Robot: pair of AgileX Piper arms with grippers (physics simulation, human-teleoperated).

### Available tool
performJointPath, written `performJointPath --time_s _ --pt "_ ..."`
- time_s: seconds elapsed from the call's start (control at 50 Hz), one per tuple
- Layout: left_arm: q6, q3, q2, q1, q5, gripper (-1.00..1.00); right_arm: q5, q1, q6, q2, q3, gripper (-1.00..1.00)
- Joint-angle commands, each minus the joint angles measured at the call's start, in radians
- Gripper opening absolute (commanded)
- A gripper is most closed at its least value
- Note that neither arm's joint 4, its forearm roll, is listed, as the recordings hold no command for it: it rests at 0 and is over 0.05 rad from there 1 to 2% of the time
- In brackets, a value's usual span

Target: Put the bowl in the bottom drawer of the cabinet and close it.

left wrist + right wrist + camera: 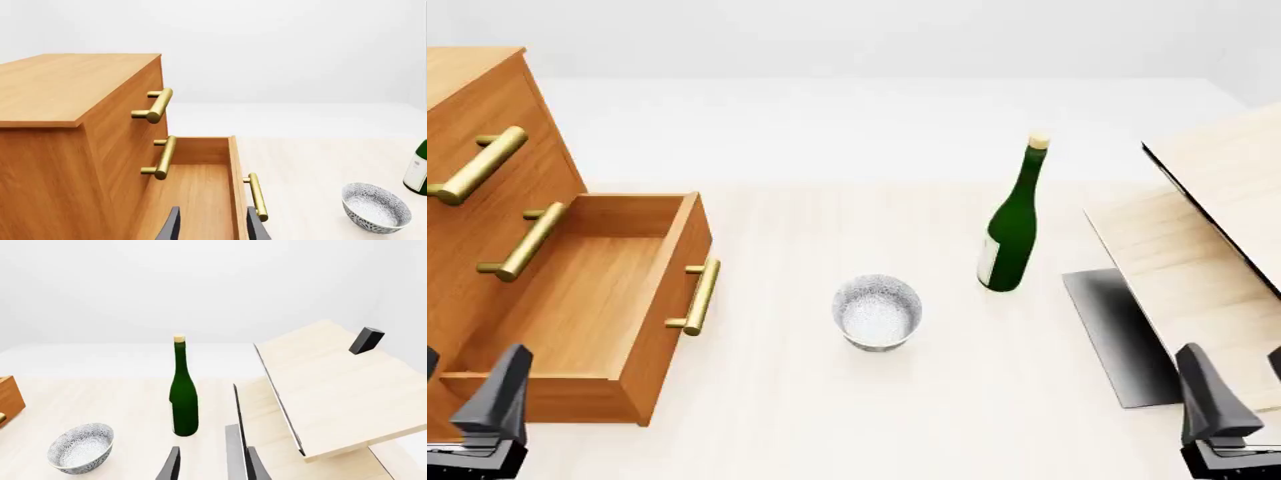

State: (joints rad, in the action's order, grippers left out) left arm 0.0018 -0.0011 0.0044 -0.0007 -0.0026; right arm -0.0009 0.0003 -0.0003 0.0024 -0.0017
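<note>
The white, grey-speckled bowl (877, 312) stands upright on the table, right of the cabinet (481, 120); it also shows as the bowl (375, 207) and the bowl (80, 447). The bottom drawer (574, 300) is pulled out and holds nothing, its short brass handle (698, 296) facing the bowl. My left gripper (465, 385) is open at the drawer's near end, its fingers (172, 225) over the drawer floor (193, 190). My right gripper (1241, 385) is open at the near right, well away from the bowl, with nothing between its fingers (255, 465).
A tall green bottle (1012, 225) stands just behind and right of the bowl. Pale wood boards (1214, 230) lean at the right above a dark grey slab (1114, 330). A small black block (365, 340) sits on the upper board. The two upper drawers are closed.
</note>
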Motion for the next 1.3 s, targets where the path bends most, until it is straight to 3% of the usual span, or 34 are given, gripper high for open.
performJointPath --time_s 0.02,0.64,0.68,0.92,1.08,1.3 --pt "0.008 -0.003 0.01 -0.006 -0.006 1.0 -0.001 0.0 -0.001 0.004 -0.003 1.0" --pt "0.026 -0.023 0.035 -0.055 -0.007 1.0 -0.001 0.0 0.0 0.004 -0.003 1.0" --pt "0.058 -0.043 0.073 -0.094 -0.036 1.0 -0.001 0.0 0.0 0.004 -0.003 1.0" --pt "0.084 -0.114 0.163 -0.153 -0.068 1.0 -0.001 0.001 -0.001 0.004 -0.003 1.0" --pt "0.129 -0.165 0.305 -0.205 -0.139 1.0 -0.001 0.0 -0.001 0.004 -0.003 1.0" --pt "0.142 -0.255 0.38 -0.23 -0.09 1.0 -0.001 0.001 -0.001 0.004 -0.003 1.0"
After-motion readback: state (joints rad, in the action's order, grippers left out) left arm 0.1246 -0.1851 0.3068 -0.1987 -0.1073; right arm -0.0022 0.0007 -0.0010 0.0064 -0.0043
